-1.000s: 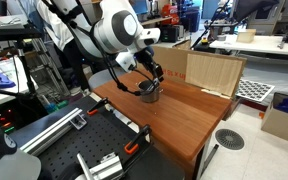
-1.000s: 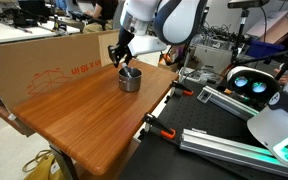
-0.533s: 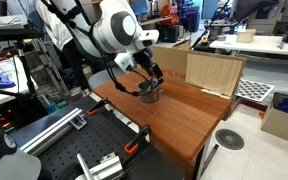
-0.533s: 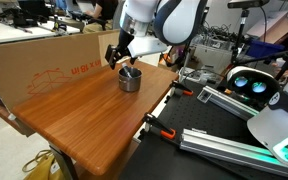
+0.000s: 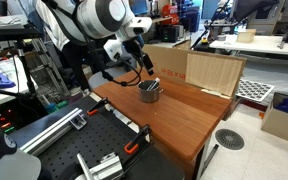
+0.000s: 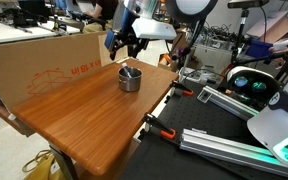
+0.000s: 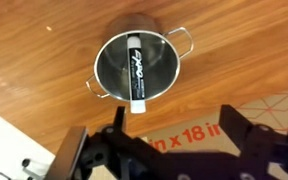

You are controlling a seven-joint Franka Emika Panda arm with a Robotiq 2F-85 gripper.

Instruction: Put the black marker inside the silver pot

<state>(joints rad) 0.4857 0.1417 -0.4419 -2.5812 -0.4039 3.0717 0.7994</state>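
Observation:
The silver pot [image 7: 108, 68] stands on the wooden table, close to the cardboard box. In the wrist view the black marker [image 7: 136, 62] lies inside it, one end resting on the rim. Both exterior views show the pot [image 5: 149, 92] [image 6: 130, 80] with the marker [image 6: 130, 71] poking out a little. My gripper [image 7: 176, 116] hangs above the pot, open and holding nothing, clear of both pot and marker. In both exterior views the gripper [image 5: 144, 66] [image 6: 125, 45] is well above the rim.
A large brown cardboard box [image 6: 44, 60] [image 5: 210, 70] stands along the table's back edge, right behind the pot. The black surface beside the wooden table [image 6: 84, 115] has clamps [image 6: 160, 128] on it. Other robot equipment [image 6: 254, 85] sits beyond the table.
The gripper has opened and let go of the marker, which now rests in the pot. The arm has lifted up and away from the pot.

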